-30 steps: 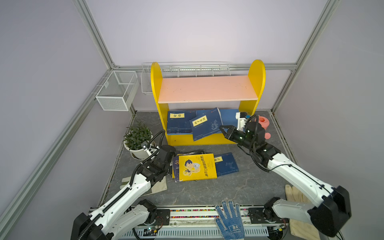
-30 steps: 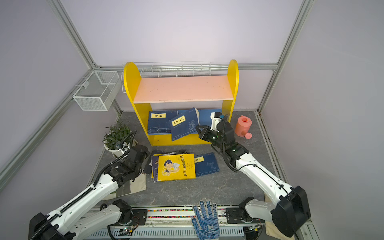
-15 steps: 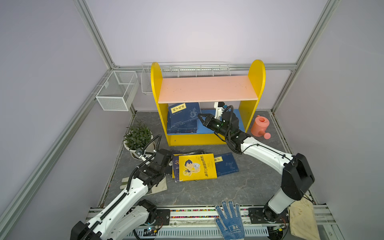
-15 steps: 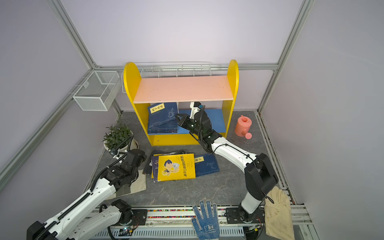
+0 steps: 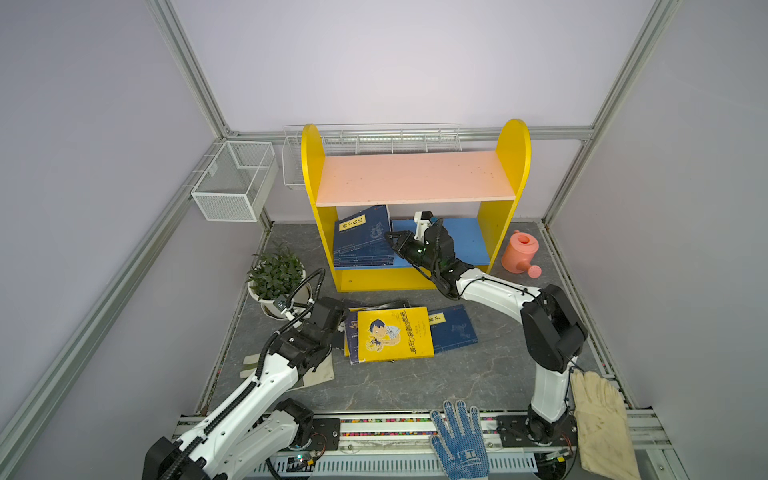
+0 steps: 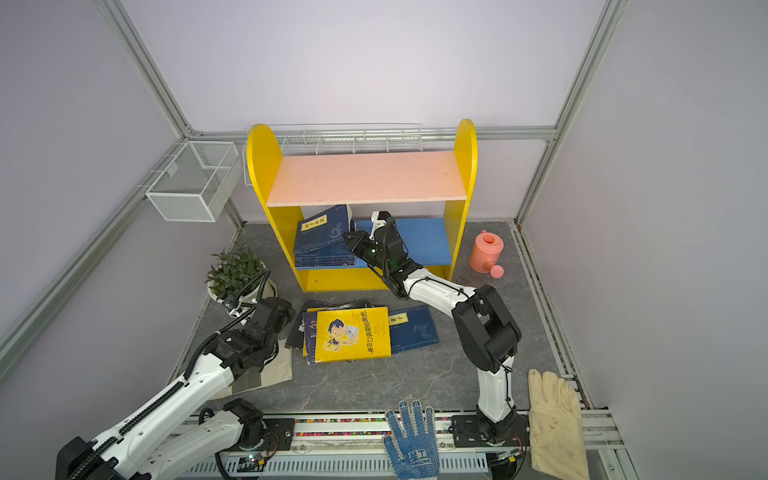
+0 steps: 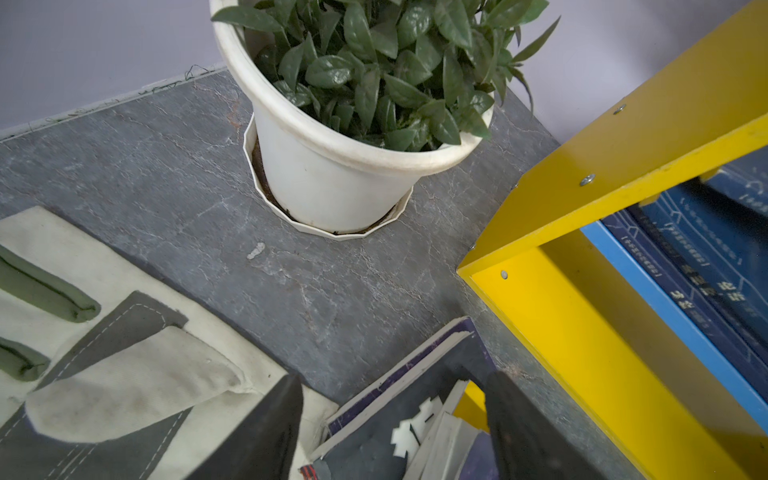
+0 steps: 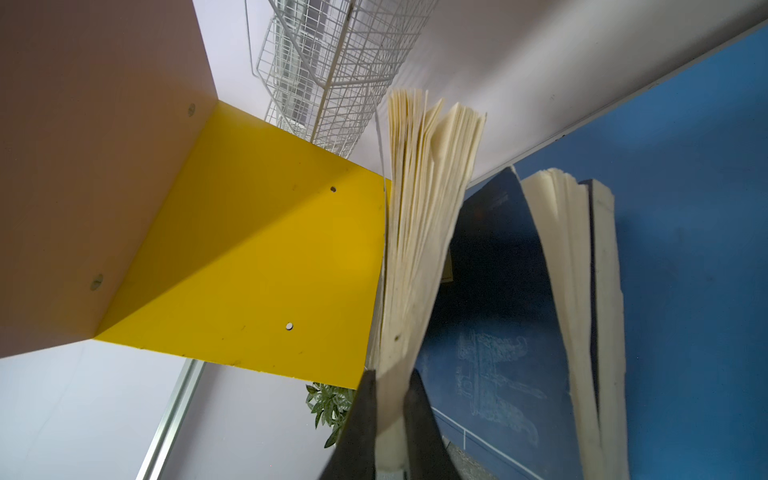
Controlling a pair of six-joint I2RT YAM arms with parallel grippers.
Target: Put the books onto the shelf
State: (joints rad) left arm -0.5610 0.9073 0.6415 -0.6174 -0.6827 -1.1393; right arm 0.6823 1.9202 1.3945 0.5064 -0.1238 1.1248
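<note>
Fingers of the right gripper [image 8: 390, 376] are pinched together on the cream page edge of a tilted navy book [image 5: 362, 226], whose yellow title label faces up. That book leans over a flat navy stack [image 5: 360, 257] at the 9 o'clock end of the blue lower board [image 5: 461, 243] of the shelf [image 5: 514, 166], which stands at 12 o'clock on the grey floor.

The left gripper [image 7: 392, 432] has its jaws apart astride the corner of a dark book [image 7: 395, 399]; contact is unclear. This book belongs to a pile at 6 o'clock from the shelf, topped by a bright yellow book [image 5: 392, 334] with a cartoon boy. A labelled navy book [image 5: 453, 330] pokes out at its 3 o'clock side
</note>
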